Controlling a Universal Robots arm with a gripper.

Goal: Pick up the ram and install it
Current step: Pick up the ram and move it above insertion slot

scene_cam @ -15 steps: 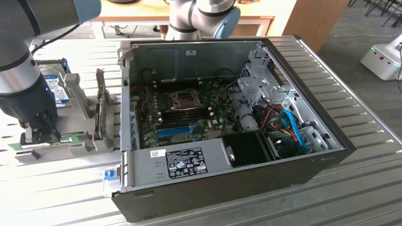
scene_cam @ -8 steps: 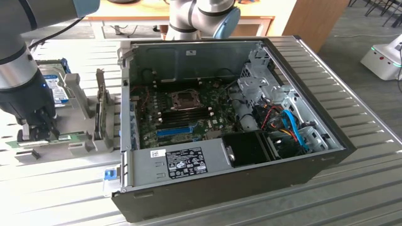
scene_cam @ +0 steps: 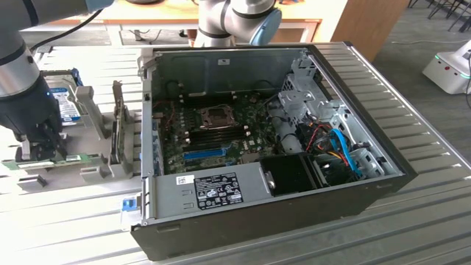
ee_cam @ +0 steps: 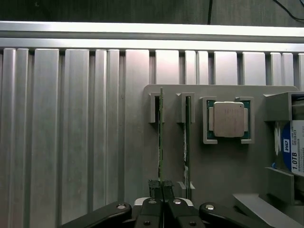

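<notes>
We find the gripper (ee_cam: 162, 186) clenched on the ram (ee_cam: 161, 133), which is held edge-up above the holder (ee_cam: 223, 166), the jaws pinching its flat faces; the second stick (ee_cam: 188, 133) stands alongside.

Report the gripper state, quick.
Gripper: closed, pinching the middle of the ram, which is held on edge above the gray holder.
</notes>
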